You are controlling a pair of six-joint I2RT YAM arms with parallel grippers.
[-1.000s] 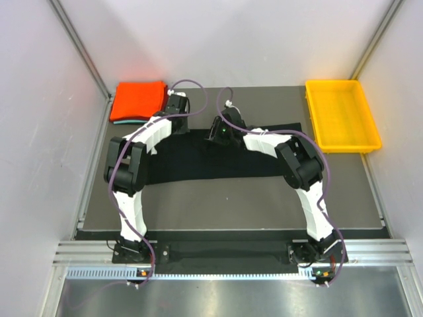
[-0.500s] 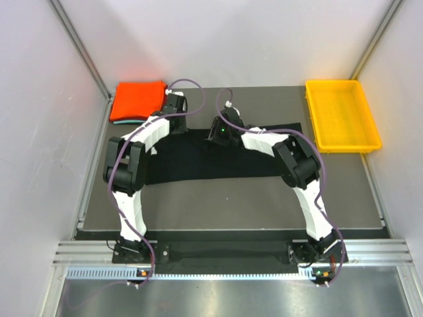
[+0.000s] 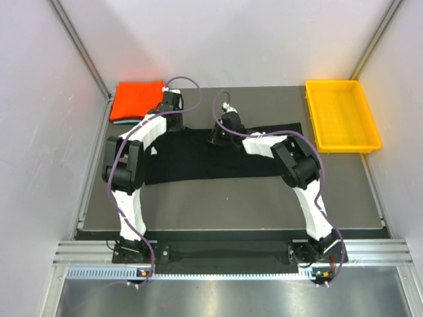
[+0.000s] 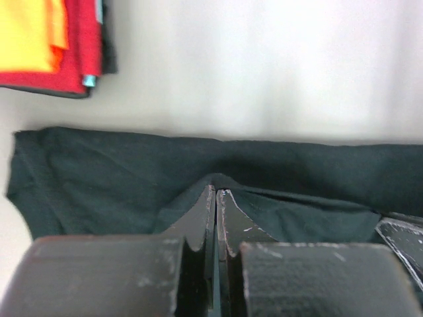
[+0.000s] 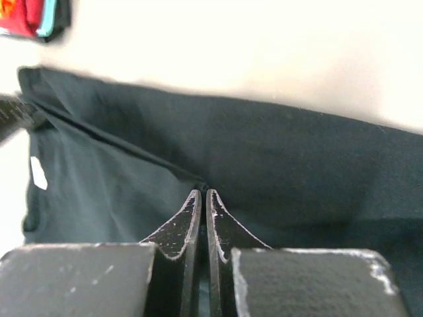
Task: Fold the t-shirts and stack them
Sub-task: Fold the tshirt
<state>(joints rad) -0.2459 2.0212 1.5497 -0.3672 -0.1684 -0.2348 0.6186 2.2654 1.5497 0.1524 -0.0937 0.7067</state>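
The black t-shirt lies spread across the middle of the dark mat. My left gripper is shut on a pinch of its cloth near the far left edge; in the left wrist view the gripper has its jaws closed, with the shirt tented up at the tips. My right gripper is shut on the shirt near the far middle; the right wrist view shows the gripper on a fold of the shirt, with the white neck label to the left. The folded orange-red shirt sits on the teal one at the far left.
A yellow tray stands at the far right corner of the mat. Pale walls close in the left, right and far sides. The orange-red and teal stack lies just beyond the black shirt's far left corner.
The right gripper has closed on the cloth, and the left is still shut. The black shirt lies where it was.
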